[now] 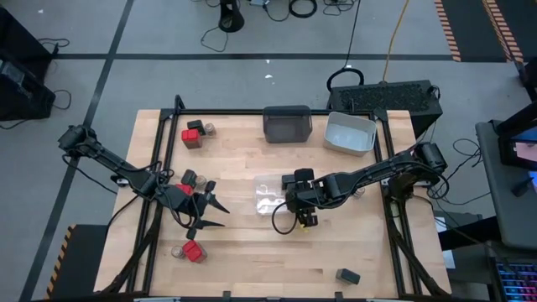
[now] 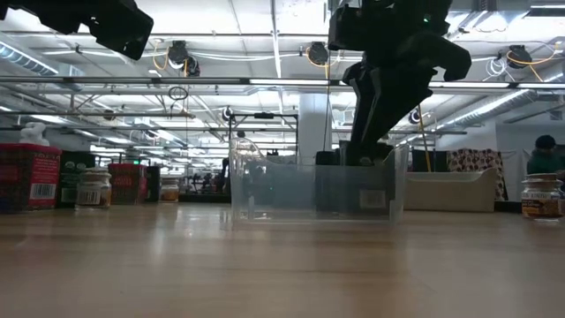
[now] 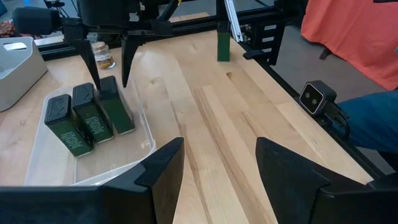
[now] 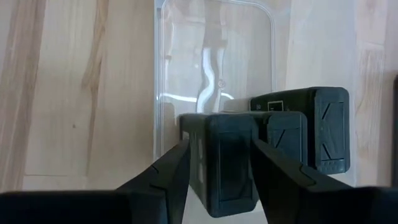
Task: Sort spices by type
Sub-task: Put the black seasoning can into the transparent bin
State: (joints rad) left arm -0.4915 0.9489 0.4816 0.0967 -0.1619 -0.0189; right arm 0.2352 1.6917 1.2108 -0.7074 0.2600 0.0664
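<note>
wooden table (image 1: pixel 252 252): clear bin (image 3: pixel 146 134) holds three dark tins (image 3: pixel 90 118)

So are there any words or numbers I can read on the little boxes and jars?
None can be read.
Dark green boxy tins in the clear plastic bin: pale labels, print too small.
Small round tan-lidded jar on the table: white label with a barcode, too blurred.
Red boxy container: light markings, too blurred.
Jar at the far right edge: label blurred.
</note>
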